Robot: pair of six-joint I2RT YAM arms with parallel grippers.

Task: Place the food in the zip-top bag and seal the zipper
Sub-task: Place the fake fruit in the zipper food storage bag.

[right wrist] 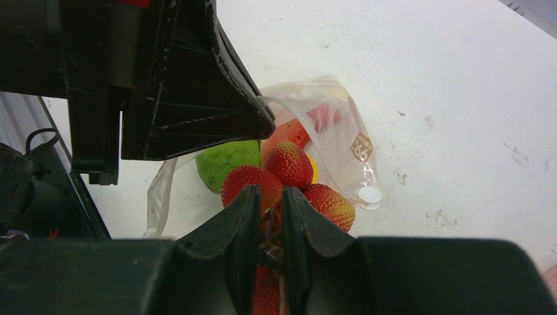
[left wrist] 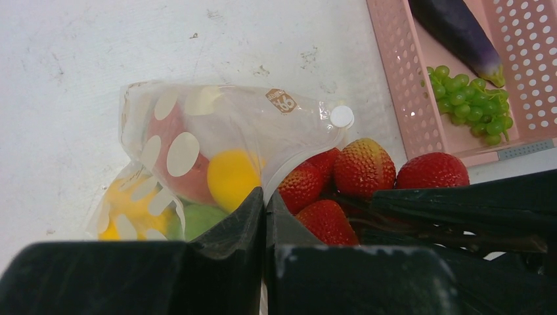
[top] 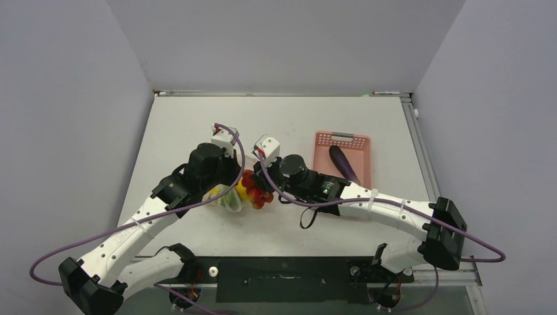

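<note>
The clear zip-top bag [left wrist: 223, 125] with white dots hangs from my left gripper, with yellow [left wrist: 230, 177], red and green [right wrist: 226, 164] food inside. My left gripper [left wrist: 266, 200] is shut on the bag's mouth edge, pinching the whitish zipper [left wrist: 292, 161] strip. A cluster of red strawberries [right wrist: 289, 164] hangs at the bag's mouth, and my right gripper [right wrist: 270, 193] is shut on its dark stem. From above, both grippers meet over the bag [top: 230, 198], with the strawberries [top: 255, 190] between them. Green grapes [left wrist: 476, 105] and a purple eggplant [left wrist: 460, 29] lie in the pink basket.
The pink slotted basket [top: 322, 154] stands to the right of the bag, close behind my right arm. The left gripper's black fingers [right wrist: 197, 98] fill the upper left of the right wrist view. Grey walls enclose the table on three sides.
</note>
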